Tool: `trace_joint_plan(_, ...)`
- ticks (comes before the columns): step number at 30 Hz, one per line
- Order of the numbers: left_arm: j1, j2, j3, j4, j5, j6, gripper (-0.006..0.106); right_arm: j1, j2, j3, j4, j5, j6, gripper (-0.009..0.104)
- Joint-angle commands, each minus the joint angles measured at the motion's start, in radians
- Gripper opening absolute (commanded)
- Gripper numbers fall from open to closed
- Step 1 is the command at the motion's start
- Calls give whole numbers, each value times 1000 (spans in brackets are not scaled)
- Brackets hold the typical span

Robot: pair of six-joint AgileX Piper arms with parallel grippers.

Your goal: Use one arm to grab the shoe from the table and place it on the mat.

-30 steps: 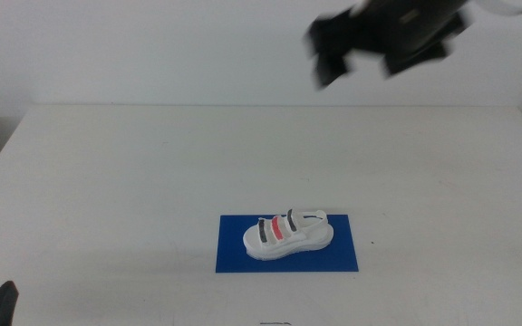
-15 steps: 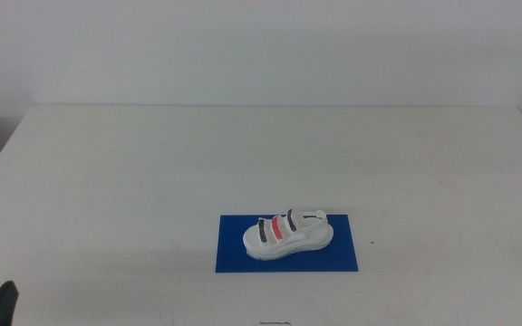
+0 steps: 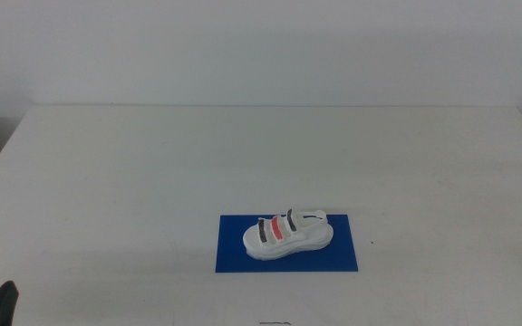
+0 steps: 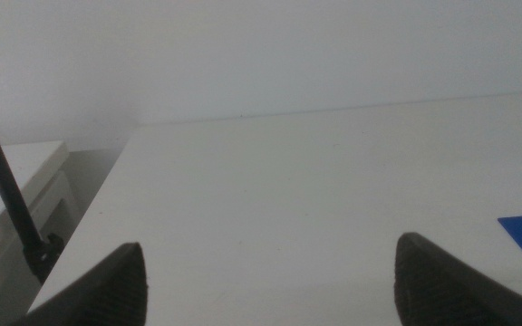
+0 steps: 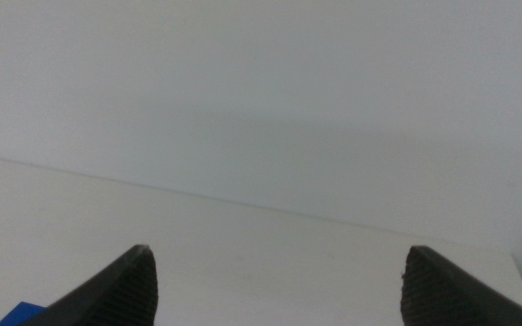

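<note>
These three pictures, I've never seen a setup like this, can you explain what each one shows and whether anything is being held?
They come from a two-armed robot at a white table. The middle view looks down from above: a small white shoe with dark and red straps rests on a blue mat. The other two come from cameras on each wrist; the dark shapes at the bottom are each end effector's jaws. The left end effector and right end effector are both open, holding nothing. In the middle view, only the left one's dark tip shows, at the bottom corner.
</note>
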Motion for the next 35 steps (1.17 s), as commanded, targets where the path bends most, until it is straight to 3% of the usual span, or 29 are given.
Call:
trace_joint_plan(1,-5,-19,-3,-9,-84,-15,94,-9,-54,61,-4,-182,-36,94)
trace_joint_plan(9,-5,-19,-3,-9,-84,-15,94,-5,-134,207,-15,-279,-30,94)
trace_joint_plan(24,-5,-19,-3,-9,-84,-15,94,-5,-439,464,-12,-263,-22,94)
trace_joint_plan(35,-5,-17,-3,-9,-84,-15,94,-5,-452,467,-12,-215,-22,94)
